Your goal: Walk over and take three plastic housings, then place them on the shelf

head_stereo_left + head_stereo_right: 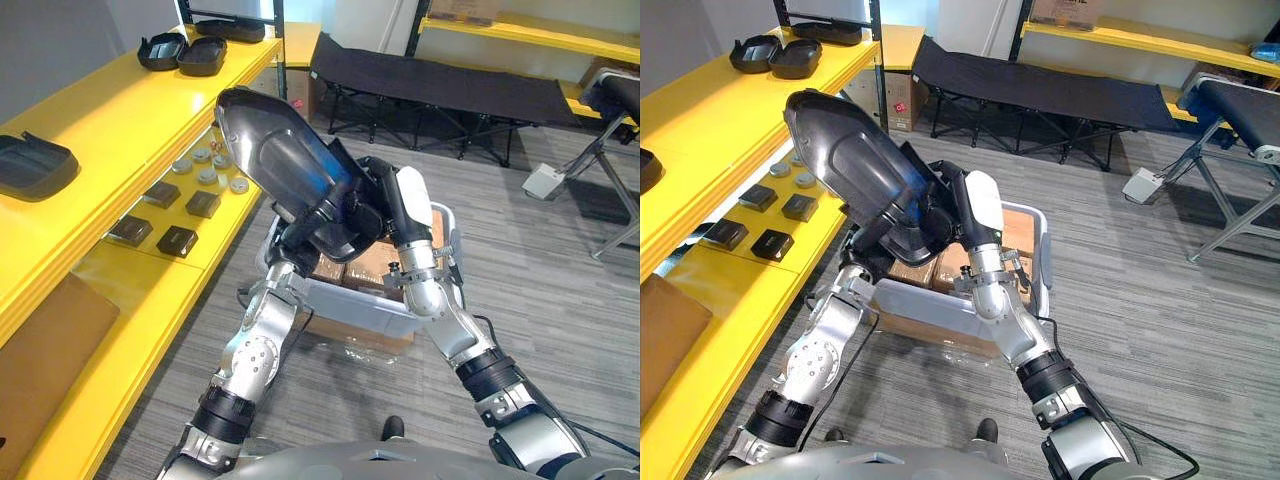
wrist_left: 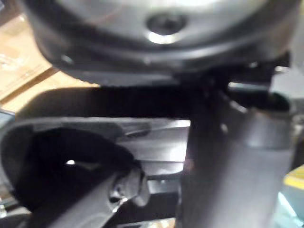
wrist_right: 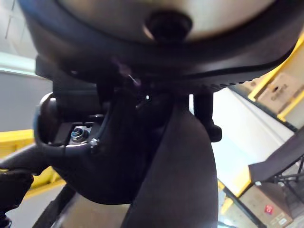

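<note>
Plastic housings (image 1: 280, 160) sit between left hand (image 1: 299, 236) and right hand (image 1: 382, 198). I cannot tell their grip. Next likely means carrying them to the yellow shelf (image 1: 130, 110).

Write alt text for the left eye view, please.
A large dark plastic housing is held up between the left robot hand and the right robot hand, above a grey bin of cardboard boxes on the floor. To the left, a yellow shelf carries more dark housings.

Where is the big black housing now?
The plastic housing is mid-view in both eye views, between the left robot hand and right robot hand, above the grey bin, right of the yellow shelf.
</note>
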`<state>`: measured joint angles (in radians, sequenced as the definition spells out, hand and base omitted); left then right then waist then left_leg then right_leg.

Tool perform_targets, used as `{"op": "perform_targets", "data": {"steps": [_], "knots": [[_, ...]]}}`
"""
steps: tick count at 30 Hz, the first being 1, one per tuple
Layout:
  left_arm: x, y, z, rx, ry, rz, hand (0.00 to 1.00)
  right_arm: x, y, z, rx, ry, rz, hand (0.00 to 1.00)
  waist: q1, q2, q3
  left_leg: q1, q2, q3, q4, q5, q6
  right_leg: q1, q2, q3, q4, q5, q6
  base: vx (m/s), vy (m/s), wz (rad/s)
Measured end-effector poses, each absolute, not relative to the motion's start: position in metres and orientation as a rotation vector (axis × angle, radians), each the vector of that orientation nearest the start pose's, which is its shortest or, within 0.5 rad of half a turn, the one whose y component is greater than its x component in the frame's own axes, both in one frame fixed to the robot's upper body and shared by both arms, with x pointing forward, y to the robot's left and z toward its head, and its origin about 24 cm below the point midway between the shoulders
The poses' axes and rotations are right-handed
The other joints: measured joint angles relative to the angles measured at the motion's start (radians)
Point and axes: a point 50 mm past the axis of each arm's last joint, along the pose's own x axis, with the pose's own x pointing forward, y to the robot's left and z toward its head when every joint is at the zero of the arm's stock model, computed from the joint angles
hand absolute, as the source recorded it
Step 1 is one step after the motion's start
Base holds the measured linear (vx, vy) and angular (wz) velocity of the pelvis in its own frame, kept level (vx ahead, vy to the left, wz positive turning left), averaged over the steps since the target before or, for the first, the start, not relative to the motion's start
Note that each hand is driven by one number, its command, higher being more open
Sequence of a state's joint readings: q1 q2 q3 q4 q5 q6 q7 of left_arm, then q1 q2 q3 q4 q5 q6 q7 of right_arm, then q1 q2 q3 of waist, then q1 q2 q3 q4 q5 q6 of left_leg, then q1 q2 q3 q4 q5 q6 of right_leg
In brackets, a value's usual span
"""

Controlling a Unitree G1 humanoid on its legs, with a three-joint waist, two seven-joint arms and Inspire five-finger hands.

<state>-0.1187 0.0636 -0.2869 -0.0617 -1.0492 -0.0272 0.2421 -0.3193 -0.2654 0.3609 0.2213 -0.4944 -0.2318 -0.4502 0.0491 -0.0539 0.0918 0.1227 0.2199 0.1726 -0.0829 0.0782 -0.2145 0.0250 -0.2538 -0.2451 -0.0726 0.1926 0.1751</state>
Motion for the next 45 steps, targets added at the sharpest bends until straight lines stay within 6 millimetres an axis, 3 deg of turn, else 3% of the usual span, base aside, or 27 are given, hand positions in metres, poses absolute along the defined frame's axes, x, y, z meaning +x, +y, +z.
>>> {"op": "perform_targets", "data": {"steps": [12, 19, 20, 26, 33, 35, 40, 45], "knots": [[0.266, 0.094, 0.032, -1.096, 0.298, -0.146, 0.0, 0.282, -0.103, 0.071, -0.711, -0.489, 0.086, 0.0, -0.003, -0.015, -0.017, 0.008, 0.0, 0.0, 0.0, -0.013, 0.002, 0.01, 0.0, -0.002, -0.005, -0.001, -0.001, 0.0, 0.0, 0.0], [0.265, 0.098, 0.032, -1.085, 0.28, -0.195, 0.0, 0.276, -0.099, 0.069, -0.671, -0.51, 0.057, 0.0, -0.004, -0.019, -0.02, -0.004, 0.001, 0.0, 0.031, -0.033, 0.006, 0.011, -0.001, 0.0, -0.006, -0.001, -0.001, 0.0, 0.0, 0.0], [0.266, 0.098, 0.032, -1.081, 0.273, -0.197, 0.0, 0.275, -0.099, 0.069, -0.669, -0.513, 0.055, 1.0, -0.005, -0.018, -0.02, -0.008, 0.001, -0.001, 0.039, -0.038, 0.006, 0.011, -0.002, 0.0, -0.006, -0.001, -0.001, 0.0, 0.0, 0.0], [0.266, 0.098, 0.042, -1.073, 0.194, -0.206, 0.0, 0.27, -0.095, 0.078, -0.565, -0.553, 0.05, 1.0, -0.022, -0.014, -0.021, -0.012, 0.0, 0.001, 0.047, -0.044, 0.005, 0.008, -0.003, -0.001, -0.006, -0.003, -0.005, 0.0, 0.0, 0.0], [0.261, 0.098, 0.09, -0.875, -0.045, -0.21, 0.0, 0.248, -0.102, 0.1, -0.39, -0.616, 0.025, 1.0, -0.028, 0.01, -0.035, -0.011, 0.0, 0.001, 0.047, -0.047, 0.003, 0.009, -0.003, -0.011, -0.005, -0.004, -0.005, 0.0, 0.0, 0.0], [0.258, 0.109, 0.096, -0.736, -0.123, -0.091, 0.0, 0.241, -0.104, 0.102, -0.352, -0.607, 0.035, 1.0, -0.029, 0.017, -0.039, -0.009, 0.0, 0.0, 0.047, -0.049, 0.004, 0.012, -0.003, -0.014, -0.005, -0.004, -0.005, 0.0, 0.0, 0.0], [0.243, 0.154, 0.075, -0.423, -0.123, 0.31, 0.0, 0.233, -0.121, 0.107, -0.168, -0.557, -0.056, 1.0, -0.031, 0.028, -0.043, -0.009, 0.0, -0.001, 0.047, -0.061, 0.005, 0.013, -0.003, -0.017, -0.005, -0.01, -0.011, -0.01, 0.003, 0.0], [0.228, 0.181, 0.067, -0.146, -0.145, 0.565, 0.0, 0.23, -0.13, 0.101, -0.009, -0.485, -0.108, 1.0, -0.028, 0.028, -0.043, -0.009, 0.0, 0.0, 0.047, -0.061, 0.004, 0.011, -0.003, -0.017, -0.006, -0.013, -0.016, -0.01, 0.002, 0.0]]}}
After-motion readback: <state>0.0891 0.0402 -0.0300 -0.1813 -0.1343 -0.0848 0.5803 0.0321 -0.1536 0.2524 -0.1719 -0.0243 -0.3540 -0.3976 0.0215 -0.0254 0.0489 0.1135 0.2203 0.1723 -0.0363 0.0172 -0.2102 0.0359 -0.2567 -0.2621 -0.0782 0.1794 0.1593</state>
